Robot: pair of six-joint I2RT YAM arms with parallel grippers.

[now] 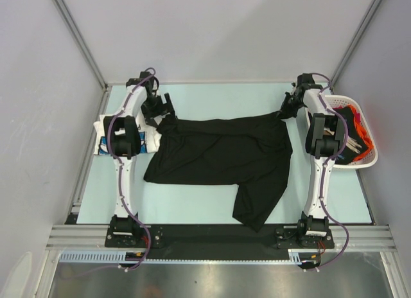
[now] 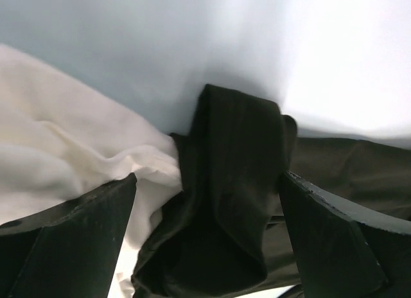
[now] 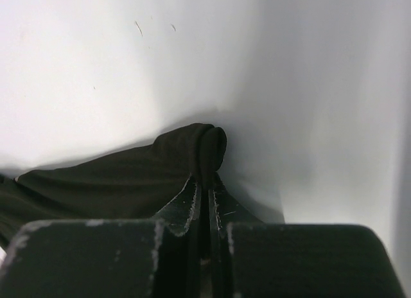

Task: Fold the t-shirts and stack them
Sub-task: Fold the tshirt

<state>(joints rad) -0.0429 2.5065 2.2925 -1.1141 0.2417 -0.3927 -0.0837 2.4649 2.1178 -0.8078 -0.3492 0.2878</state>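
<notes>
A large black t-shirt [image 1: 221, 158] lies spread across the pale table, one sleeve hanging toward the near edge. My right gripper [image 1: 287, 110] is shut on its far right corner; the right wrist view shows the black cloth [image 3: 173, 163] pinched between the fingers [image 3: 192, 205]. My left gripper [image 1: 162, 110] is open at the shirt's far left corner. In the left wrist view a fold of black cloth [image 2: 234, 182] lies between the open fingers [image 2: 334, 240], with a folded white t-shirt [image 2: 64, 157] beside it. The white printed shirt [image 1: 103, 139] lies under the left arm.
A white slotted basket [image 1: 366, 128] stands at the right edge, holding dark and orange shirts [image 1: 355, 134]. Grey walls enclose the table on three sides. A black strip and metal rail run along the near edge [image 1: 218, 237].
</notes>
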